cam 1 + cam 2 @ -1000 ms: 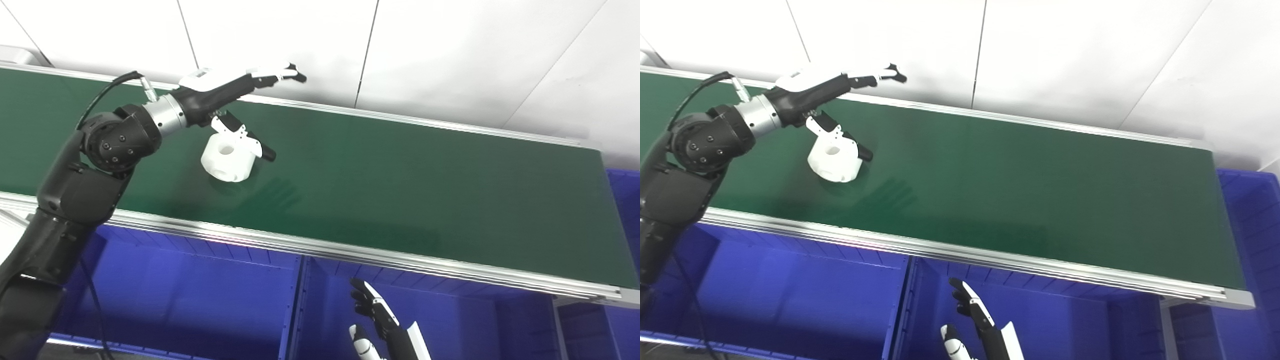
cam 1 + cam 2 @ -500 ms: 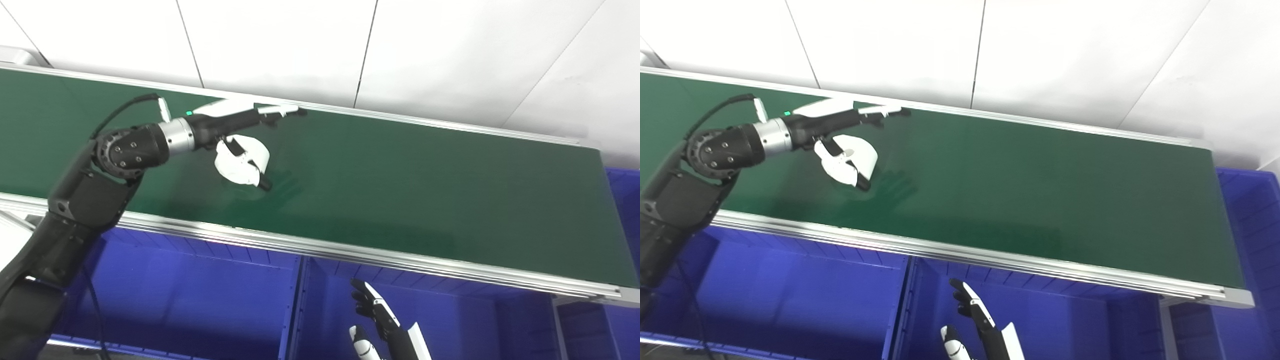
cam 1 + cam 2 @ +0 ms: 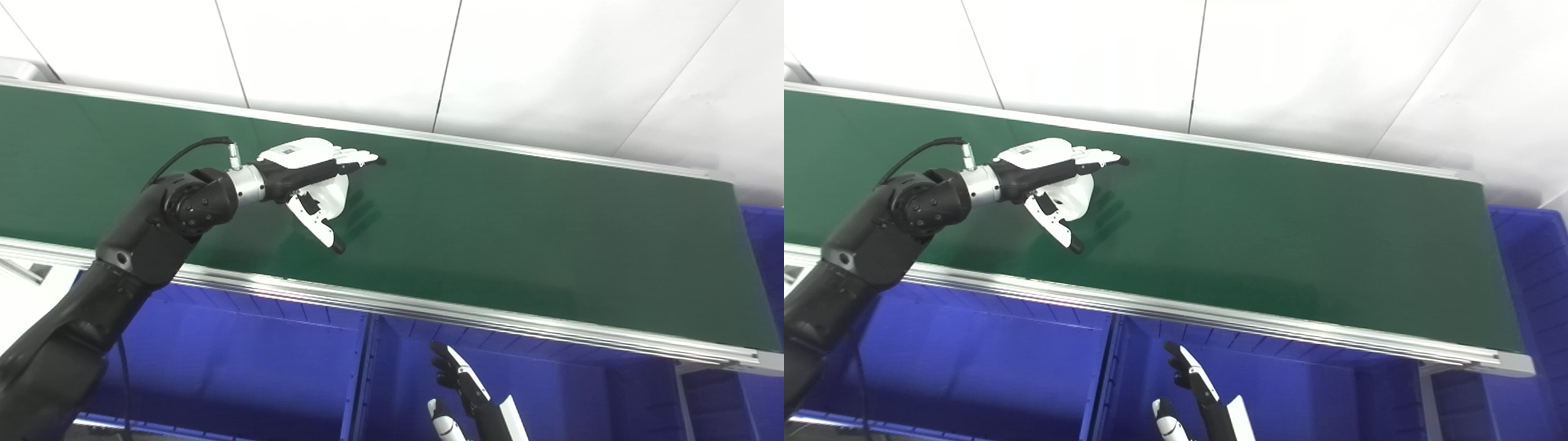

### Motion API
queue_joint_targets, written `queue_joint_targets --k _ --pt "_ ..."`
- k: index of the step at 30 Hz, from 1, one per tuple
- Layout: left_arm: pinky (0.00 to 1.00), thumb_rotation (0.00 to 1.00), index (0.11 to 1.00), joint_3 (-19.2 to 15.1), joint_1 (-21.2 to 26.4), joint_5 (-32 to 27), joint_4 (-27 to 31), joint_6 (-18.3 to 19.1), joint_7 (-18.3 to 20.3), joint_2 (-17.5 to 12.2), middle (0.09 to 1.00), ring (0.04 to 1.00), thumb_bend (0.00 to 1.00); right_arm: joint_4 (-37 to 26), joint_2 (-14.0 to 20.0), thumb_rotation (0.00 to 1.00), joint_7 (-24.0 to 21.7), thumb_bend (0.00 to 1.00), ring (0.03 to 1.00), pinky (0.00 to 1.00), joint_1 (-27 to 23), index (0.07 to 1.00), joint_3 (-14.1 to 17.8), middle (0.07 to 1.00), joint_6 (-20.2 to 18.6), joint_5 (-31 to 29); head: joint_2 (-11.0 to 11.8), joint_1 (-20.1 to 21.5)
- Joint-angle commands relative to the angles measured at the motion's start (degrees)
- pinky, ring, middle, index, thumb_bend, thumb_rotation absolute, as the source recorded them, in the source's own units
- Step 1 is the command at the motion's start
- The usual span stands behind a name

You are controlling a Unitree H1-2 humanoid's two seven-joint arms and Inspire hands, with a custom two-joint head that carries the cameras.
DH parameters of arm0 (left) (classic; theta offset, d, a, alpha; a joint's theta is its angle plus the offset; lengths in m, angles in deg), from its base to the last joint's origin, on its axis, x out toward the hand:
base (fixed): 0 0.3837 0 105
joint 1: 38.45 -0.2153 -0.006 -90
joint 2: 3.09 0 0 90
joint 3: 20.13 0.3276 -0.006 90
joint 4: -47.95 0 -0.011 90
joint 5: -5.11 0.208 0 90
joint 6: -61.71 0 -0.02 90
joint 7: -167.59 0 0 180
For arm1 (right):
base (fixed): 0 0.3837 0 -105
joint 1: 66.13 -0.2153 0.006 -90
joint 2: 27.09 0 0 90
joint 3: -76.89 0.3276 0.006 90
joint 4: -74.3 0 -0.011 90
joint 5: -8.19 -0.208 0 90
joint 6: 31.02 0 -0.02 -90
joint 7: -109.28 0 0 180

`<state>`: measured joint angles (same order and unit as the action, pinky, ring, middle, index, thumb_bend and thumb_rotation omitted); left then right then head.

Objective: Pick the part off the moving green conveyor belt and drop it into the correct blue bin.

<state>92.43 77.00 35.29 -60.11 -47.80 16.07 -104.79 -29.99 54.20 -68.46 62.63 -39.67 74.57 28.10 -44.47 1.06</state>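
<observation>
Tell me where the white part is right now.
The white part sits on the left half of the green conveyor belt, tucked under the left robot hand, between its outstretched fingers and thumb.

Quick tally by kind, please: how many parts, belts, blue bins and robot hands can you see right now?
White part, under the left hand: 1
Green conveyor belt: 1
Blue bins: 3, left, middle, right end
Hands: 2, left hand, right hand
Total: 7
</observation>
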Motion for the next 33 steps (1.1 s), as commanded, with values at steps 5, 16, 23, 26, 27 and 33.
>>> queue_joint_targets --k 5,16,23,26,27,33 --pt "1.0 0.45 0.978 1.0 1.3 1.3 -3.3 -1.9 -2.1 -0.4 1.0 1.0 1.0 -3.8 -0.3 0.85 -0.6 0.32 0.89 0.84 2.8 0.901 -1.6 0.919 2.1 0.1 -0.3 0.2" --pt "0.83 0.16 0.974 1.9 3.4 1.2 -4.3 0.4 -1.4 -0.2 1.0 0.976 0.98 -4.2 -0.6 0.83 -0.4 0.31 0.889 0.84 2.7 0.899 -1.7 0.918 1.9 -0.2 -0.6 0.1" --pt "0.44 0.0 0.839 2.9 3.6 1.3 -10.1 -3.6 -4.3 1.1 0.87 0.583 0.83 -4.8 -0.8 0.84 -0.4 0.31 0.888 0.84 2.8 0.9 -1.9 0.918 1.3 0.2 -1.1 0.7" --pt "0.42 0.0 0.762 2.9 2.1 0.9 -8.4 -4.6 -6.1 1.5 0.809 0.536 0.78 -5.0 -0.8 0.84 -0.3 0.31 0.886 0.83 2.8 0.898 -1.9 0.915 1.2 0.2 -1.3 0.6" --pt "0.41 0.0 0.739 2.9 1.9 0.6 -7.7 -5.1 -6.5 1.7 0.787 0.499 0.63 -4.9 -0.8 0.84 -0.3 0.3 0.885 0.83 2.8 0.898 -1.9 0.915 1.3 0.1 -1.3 0.6" --pt "0.42 0.0 0.588 3.0 1.8 -5.3 -4.7 -7.4 -7.1 2.0 0.655 0.496 0.43 -5.0 -0.8 0.83 -0.3 0.3 0.884 0.83 2.7 0.895 -1.9 0.913 1.0 0.3 -1.2 0.8"
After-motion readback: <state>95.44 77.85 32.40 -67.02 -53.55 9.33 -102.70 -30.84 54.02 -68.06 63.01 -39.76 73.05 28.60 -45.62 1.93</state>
